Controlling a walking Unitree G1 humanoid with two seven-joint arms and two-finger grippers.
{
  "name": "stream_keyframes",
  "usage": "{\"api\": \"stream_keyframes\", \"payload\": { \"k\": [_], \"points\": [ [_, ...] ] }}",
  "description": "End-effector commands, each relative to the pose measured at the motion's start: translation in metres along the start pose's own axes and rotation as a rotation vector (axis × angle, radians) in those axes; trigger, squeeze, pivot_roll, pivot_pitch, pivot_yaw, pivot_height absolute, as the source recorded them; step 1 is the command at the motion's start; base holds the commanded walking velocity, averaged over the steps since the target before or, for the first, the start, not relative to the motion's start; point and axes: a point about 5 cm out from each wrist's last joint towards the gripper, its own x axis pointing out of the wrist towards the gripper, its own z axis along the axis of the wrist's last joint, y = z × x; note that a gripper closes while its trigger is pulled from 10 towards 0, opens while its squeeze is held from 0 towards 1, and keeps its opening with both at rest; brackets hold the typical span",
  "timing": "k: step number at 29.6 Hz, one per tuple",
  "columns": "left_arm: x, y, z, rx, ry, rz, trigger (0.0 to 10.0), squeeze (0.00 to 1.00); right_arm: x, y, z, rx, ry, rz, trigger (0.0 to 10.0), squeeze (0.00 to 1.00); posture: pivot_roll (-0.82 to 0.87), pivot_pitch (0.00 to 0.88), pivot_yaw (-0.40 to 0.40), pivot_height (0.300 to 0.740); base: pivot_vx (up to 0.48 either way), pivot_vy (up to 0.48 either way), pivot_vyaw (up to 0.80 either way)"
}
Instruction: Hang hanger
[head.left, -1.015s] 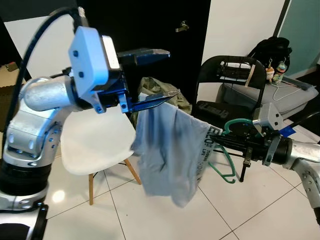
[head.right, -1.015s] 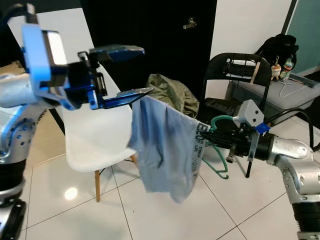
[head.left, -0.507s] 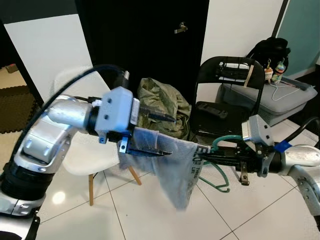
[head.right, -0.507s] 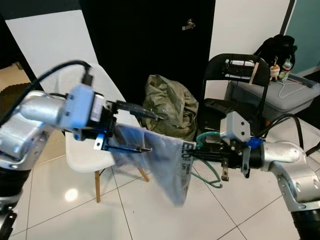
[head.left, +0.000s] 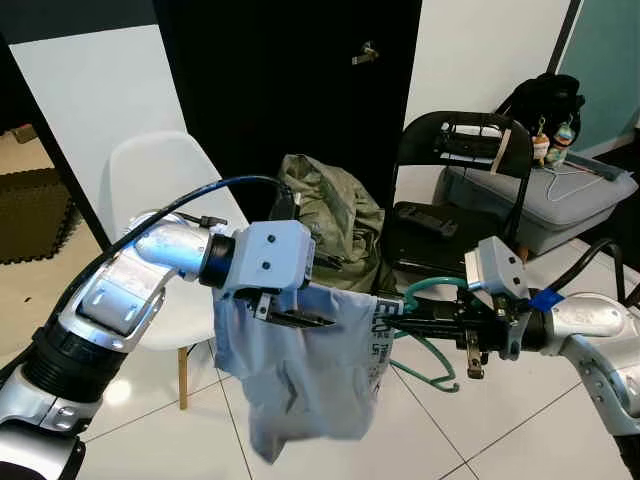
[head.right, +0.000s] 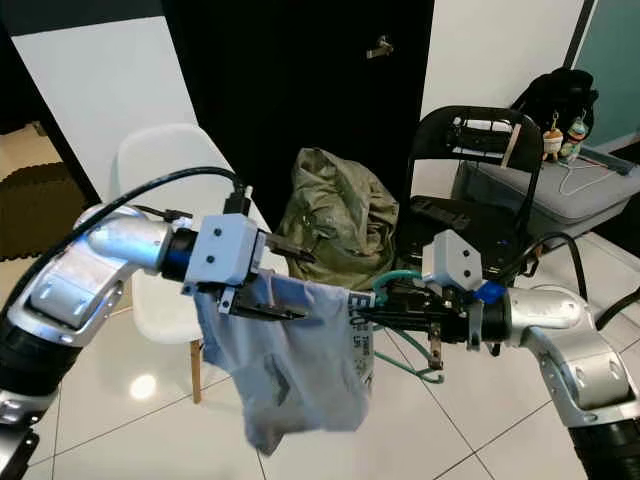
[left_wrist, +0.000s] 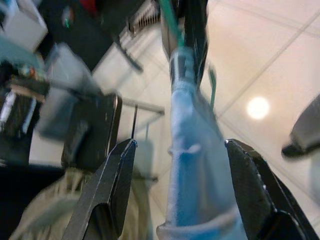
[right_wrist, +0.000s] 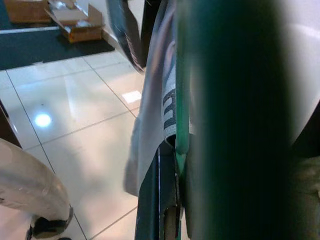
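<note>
Dressing step, by my read: right gripper (head.left: 425, 318) clamped on the green hanger (head.left: 432, 352), blue shirt (head.left: 300, 375) draped just ahead of its fingertips. Left gripper (left_wrist: 180, 192) fingers spread wide, straddling the shirt's bunched edge (no grip yet); next it should close there and pull cloth along the hanger arm

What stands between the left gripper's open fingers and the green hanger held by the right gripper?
The light blue shirt. It drapes over the green hanger gripped by the right gripper, and its fabric lies between the left gripper's spread fingers, covering the hanger arm there.
</note>
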Motion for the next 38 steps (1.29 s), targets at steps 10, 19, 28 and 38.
{"api": "stream_keyframes", "payload": {
  "k": [10, 19, 28, 38],
  "points": [
    [0.004, -0.002, -0.013, -0.010, 0.134, -0.037, 0.0, 0.00, 0.007, 0.001, 0.003, -0.034, 0.008, 0.001, 10.0, 0.00, -0.02, 0.000, 0.051, 0.740, 0.000, 0.000, 0.00],
    [0.007, -0.003, -0.016, 0.025, 0.204, -0.064, 0.0, 0.00, 0.008, 0.001, 0.001, -0.041, 0.016, -0.011, 10.0, 0.00, -0.02, 0.000, 0.052, 0.740, 0.000, 0.000, 0.00],
    [0.011, -0.006, -0.024, 0.042, 0.277, -0.071, 0.0, 0.00, 0.013, 0.000, 0.004, -0.062, 0.005, -0.023, 10.0, 0.00, -0.02, 0.000, 0.051, 0.740, 0.000, 0.000, 0.00],
    [0.020, 0.001, -0.028, 0.049, 0.261, 0.036, 0.0, 0.00, 0.013, -0.003, 0.018, -0.017, -0.140, -0.039, 10.0, 1.00, -0.02, 0.000, 0.052, 0.740, 0.000, 0.000, 0.00]
  ]
}}
